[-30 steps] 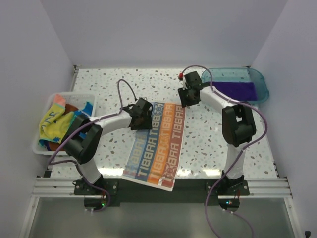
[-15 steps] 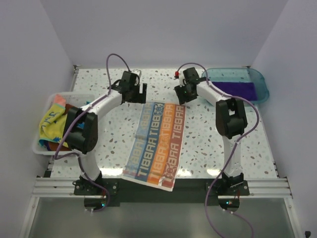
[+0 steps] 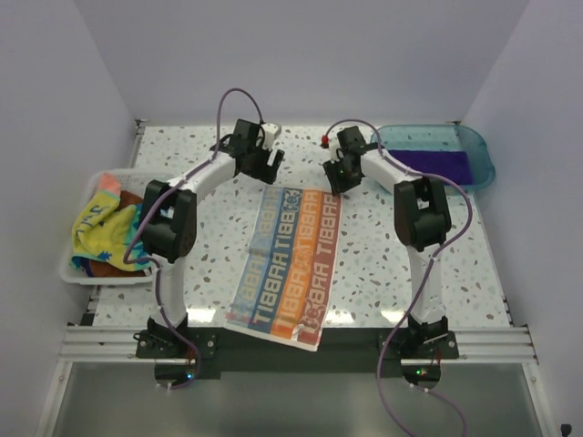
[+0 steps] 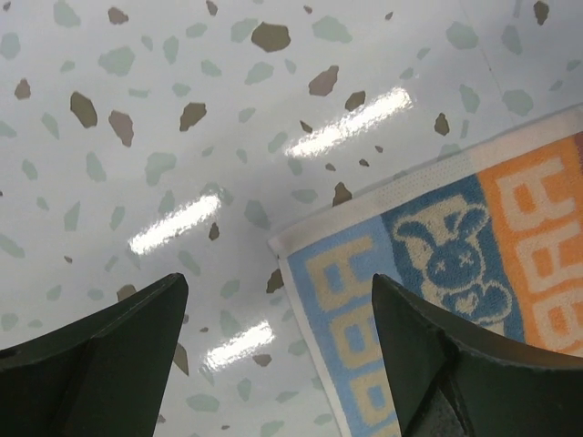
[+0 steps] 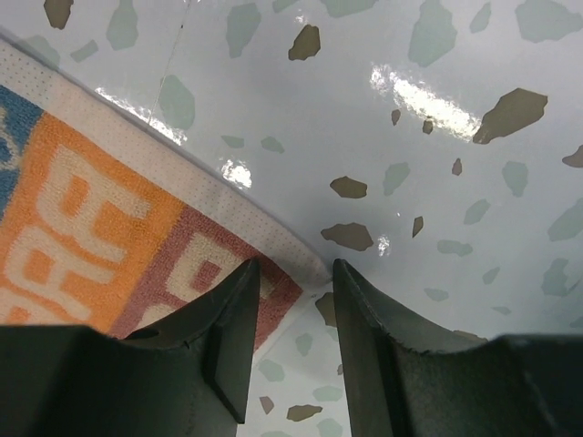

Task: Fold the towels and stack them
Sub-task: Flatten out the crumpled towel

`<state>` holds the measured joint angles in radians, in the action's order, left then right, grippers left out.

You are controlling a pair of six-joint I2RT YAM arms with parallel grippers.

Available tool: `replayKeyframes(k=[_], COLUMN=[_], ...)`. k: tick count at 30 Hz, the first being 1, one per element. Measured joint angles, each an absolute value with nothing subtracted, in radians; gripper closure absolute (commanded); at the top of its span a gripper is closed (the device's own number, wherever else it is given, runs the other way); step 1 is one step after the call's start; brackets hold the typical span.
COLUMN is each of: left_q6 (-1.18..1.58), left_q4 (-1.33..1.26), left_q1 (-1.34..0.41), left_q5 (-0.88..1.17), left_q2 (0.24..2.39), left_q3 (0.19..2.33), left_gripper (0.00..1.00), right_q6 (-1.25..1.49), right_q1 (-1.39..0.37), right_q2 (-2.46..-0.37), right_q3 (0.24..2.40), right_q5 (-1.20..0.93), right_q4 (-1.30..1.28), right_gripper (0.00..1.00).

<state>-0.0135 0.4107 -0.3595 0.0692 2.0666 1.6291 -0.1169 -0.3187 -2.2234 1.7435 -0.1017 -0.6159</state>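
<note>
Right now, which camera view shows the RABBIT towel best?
The top external view is best: there the whole RABBIT towel is visible, spread flat on the table. The left wrist view shows only one far corner, with the rabbit drawing. The right wrist view shows only the other far corner.

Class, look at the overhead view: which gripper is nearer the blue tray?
Right. The right gripper sits just left of the blue tray; the left gripper is farther left, by the far-left corner of the RABBIT towel.
</note>
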Motion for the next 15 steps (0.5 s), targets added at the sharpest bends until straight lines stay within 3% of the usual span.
replayKeyframes(k=[6,7,10,15], left_q6=[-0.075,-0.084,-0.103,-0.117], left_q4=[0.408,0.409,0.414,0.437], left_q1=[-0.359,-0.359,-0.359,-0.359], left_q5=[0.122,0.127,0.132,0.131], left_q2=[2.127,2.139,2.179,2.230], left_q3=[1.695,1.699,1.712,1.732], left_gripper=[0.13,0.14,0.16,0.22], right_q6=[-0.123,-0.126,-0.135,-0.149], right_q1=[-0.319,-0.318,-0.317,-0.316], right_q2=[-2.234,-2.236,-2.236,-2.236], right_q3=[1.758,1.758,1.758,1.758], right_q5=[-0.101,-0.102,-0.112,-0.122], right_q4=[-0.620,-0.620,-0.622,-0.622], right_gripper=[0.73,0.83,1.00,1.00])
